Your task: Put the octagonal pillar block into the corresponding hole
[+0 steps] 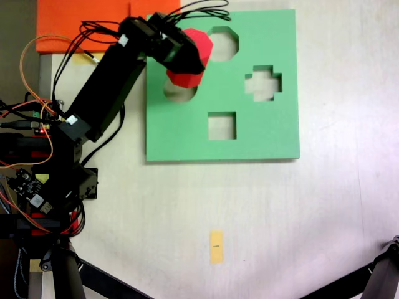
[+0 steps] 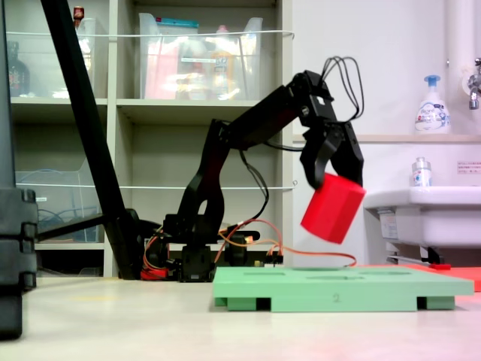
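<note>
hand [image 2: 334, 179] grips tilted bright red octagonal pillar block [image 2: 333, 207] aloft.

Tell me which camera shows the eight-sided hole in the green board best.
The fixed view from above: the eight-sided hole in the green board shows its full outline, only its left edge meeting the red block held in the gripper. In the side fixed view the board is seen edge-on, so its holes cannot be told apart.
</note>
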You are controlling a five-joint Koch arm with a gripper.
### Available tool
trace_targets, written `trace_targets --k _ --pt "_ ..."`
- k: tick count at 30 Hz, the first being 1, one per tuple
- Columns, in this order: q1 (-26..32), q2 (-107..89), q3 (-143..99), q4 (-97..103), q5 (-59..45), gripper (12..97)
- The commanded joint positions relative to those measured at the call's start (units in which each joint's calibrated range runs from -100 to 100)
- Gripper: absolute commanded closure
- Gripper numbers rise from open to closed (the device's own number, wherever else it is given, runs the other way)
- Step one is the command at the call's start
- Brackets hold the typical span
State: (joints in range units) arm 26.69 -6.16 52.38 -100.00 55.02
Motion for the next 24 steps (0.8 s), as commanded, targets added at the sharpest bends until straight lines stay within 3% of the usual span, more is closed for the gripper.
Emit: trace_targets --k 1,24 --pt "-0.88 -3.06 2.06 0.0 -0.88 84.5" --pt "-3.96 3.22 3.76 0.0 -6.25 84.2"
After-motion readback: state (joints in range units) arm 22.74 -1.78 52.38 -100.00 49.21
